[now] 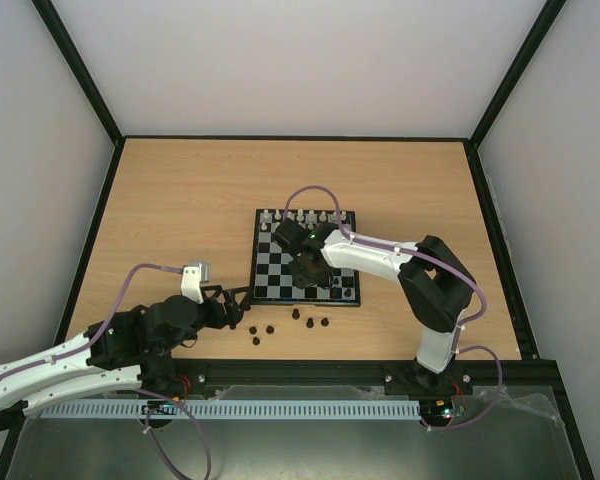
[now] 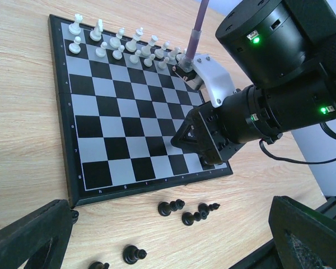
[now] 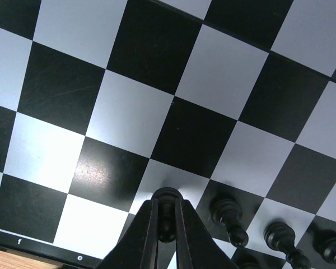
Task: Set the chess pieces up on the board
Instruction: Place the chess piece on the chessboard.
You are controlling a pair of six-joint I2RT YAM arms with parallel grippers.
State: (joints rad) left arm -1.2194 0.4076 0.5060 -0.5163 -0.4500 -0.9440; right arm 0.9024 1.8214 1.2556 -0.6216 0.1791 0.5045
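The checkered board (image 1: 270, 275) lies mid-table, with white pieces (image 1: 302, 216) along its far edge. My right gripper (image 3: 167, 224) is shut on a black pawn (image 3: 167, 208), whose base is on or just above a light square near the board's near edge (image 1: 307, 272). Other black pieces (image 3: 229, 219) stand on squares to its right. Several black pieces (image 2: 171, 208) lie on the wood in front of the board (image 1: 296, 314). My left gripper (image 2: 168, 246) hangs open and empty over them, left of the board's near corner (image 1: 238, 305).
The right arm's wrist (image 2: 269, 84) hangs over the board's near right part. The table has a raised black rim (image 1: 100, 190); a metal rail (image 1: 280, 408) runs along the near edge.
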